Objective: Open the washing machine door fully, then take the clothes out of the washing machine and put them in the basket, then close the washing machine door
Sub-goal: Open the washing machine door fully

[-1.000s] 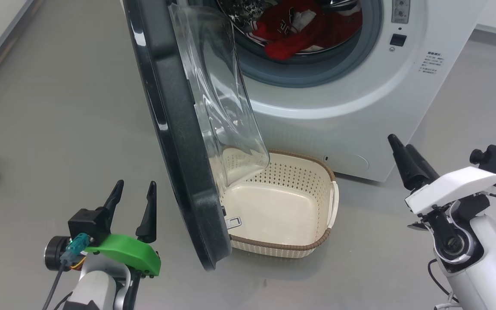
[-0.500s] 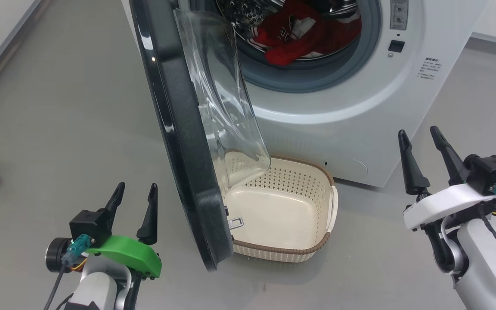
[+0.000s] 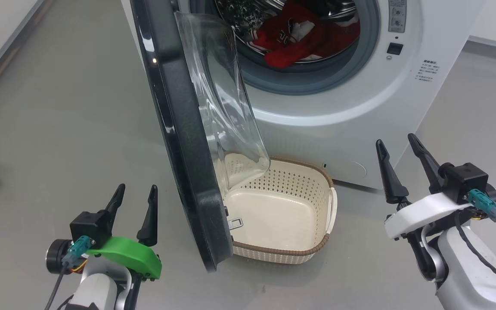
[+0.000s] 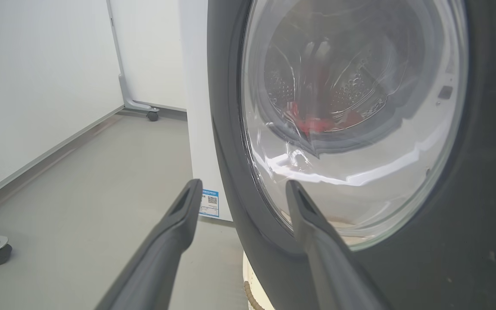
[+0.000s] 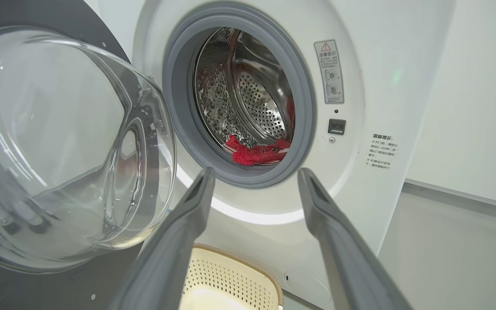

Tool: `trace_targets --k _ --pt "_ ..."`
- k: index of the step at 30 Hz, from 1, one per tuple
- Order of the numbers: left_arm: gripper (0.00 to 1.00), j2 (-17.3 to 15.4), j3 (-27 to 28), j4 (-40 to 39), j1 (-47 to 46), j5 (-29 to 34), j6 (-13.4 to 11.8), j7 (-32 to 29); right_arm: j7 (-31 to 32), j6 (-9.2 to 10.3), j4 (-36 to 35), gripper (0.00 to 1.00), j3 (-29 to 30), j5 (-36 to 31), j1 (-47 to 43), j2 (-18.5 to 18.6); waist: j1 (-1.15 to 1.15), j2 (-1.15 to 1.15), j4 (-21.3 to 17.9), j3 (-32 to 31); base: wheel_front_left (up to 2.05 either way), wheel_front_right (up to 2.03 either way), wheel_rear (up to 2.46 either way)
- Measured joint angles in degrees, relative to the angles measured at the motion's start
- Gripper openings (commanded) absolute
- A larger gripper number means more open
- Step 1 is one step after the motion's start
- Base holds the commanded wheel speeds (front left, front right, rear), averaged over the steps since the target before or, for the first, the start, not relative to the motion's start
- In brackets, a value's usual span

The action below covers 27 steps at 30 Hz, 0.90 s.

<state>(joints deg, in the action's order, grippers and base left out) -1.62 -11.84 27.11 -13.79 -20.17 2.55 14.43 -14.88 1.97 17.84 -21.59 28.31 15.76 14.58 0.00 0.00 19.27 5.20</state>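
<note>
Washing machine door (image 3: 179, 142) stands open, basket (image 3: 299, 183) below it, red jerseys (image 3: 291, 47) inside the washing machine (image 3: 360, 99); left pincer (image 3: 137, 187) and right pincer (image 3: 395, 139) both spread.

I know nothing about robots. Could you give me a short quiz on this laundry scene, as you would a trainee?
1. True or false: the red clothes are already in the basket.
2. Where does the basket stand? A) on a table B) on the floor in front of the washing machine C) on a shelf
3. Fill in: the left pincer and the right pincer are both ____, holding nothing.
Key: 1 false; 2 B; 3 open.
</note>
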Motion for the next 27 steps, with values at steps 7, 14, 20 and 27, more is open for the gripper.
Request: trace_targets --k 7,14,20,27 --pt "1.0 0.0 0.0 0.0 0.02 0.0 -0.26 0.0 0.0 0.29 -0.2 1.0 1.55 -1.58 -1.64 -1.56 0.0 0.0 -0.09 0.1 0.0 0.0 0.0" --pt "1.0 0.0 0.03 0.0 0.04 0.0 -0.32 0.0 0.0 0.25 -0.18 1.0 2.64 -3.8 -2.47 -2.45 0.0 0.0 -0.07 0.14 0.0 0.0 0.0" --pt "1.0 0.0 0.07 0.0 0.2 0.0 -0.33 0.0 0.0 -0.13 -0.09 1.0 3.34 -4.63 -3.52 -3.77 0.0 0.0 -0.14 0.06 0.0 0.0 0.0" --pt "1.0 0.0 0.05 0.0 0.81 0.0 -0.52 0.0 0.0 -0.9 0.15 1.0 4.81 -6.06 -3.82 -4.54 0.0 0.0 -0.17 0.0 0.0 0.0 0.0"
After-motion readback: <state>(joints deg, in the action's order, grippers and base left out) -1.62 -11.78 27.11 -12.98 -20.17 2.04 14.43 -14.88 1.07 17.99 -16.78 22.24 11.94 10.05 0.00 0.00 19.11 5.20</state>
